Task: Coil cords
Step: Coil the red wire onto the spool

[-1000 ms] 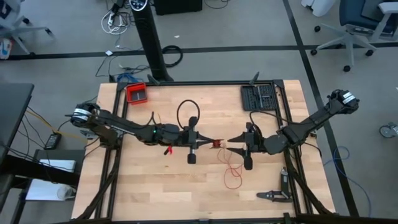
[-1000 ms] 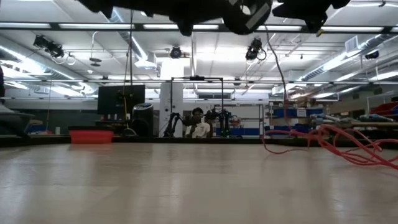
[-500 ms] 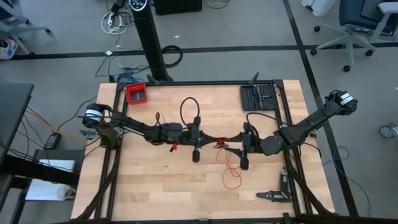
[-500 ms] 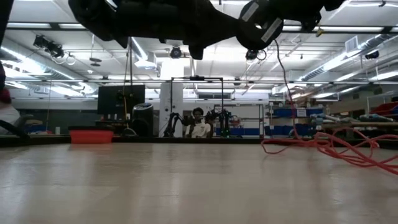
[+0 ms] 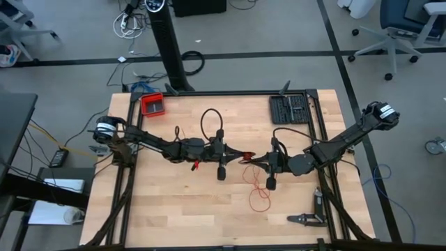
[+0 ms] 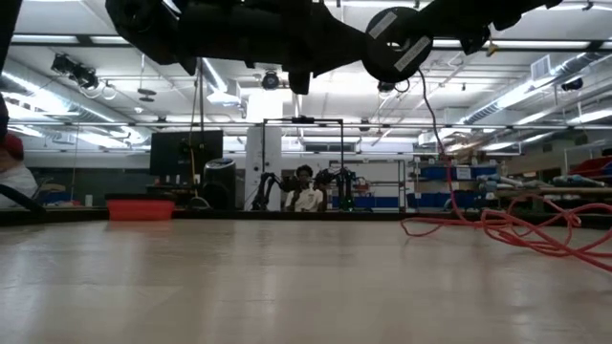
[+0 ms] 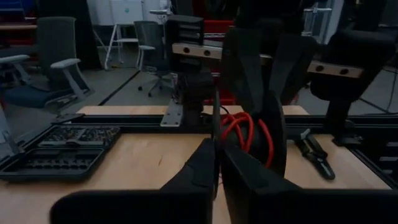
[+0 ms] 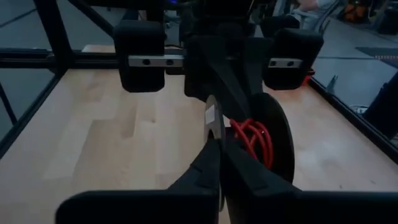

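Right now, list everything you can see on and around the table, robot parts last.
red cord: one, thin, red; loose loops on the wood right of centre, coiled end between the two hands.
red tray: one, red; table's far left corner.
tool case: one, black, open; far right of table.
pliers: one, dark; near right edge.
table: one, light wood, black frame.
person: one, seated far behind the table.
left hand: dark, at table centre.
right hand: dark, shut on the coil, facing the left hand.

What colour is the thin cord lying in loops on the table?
Red. The cord shows best in the low view, trailing in loose loops across the table.
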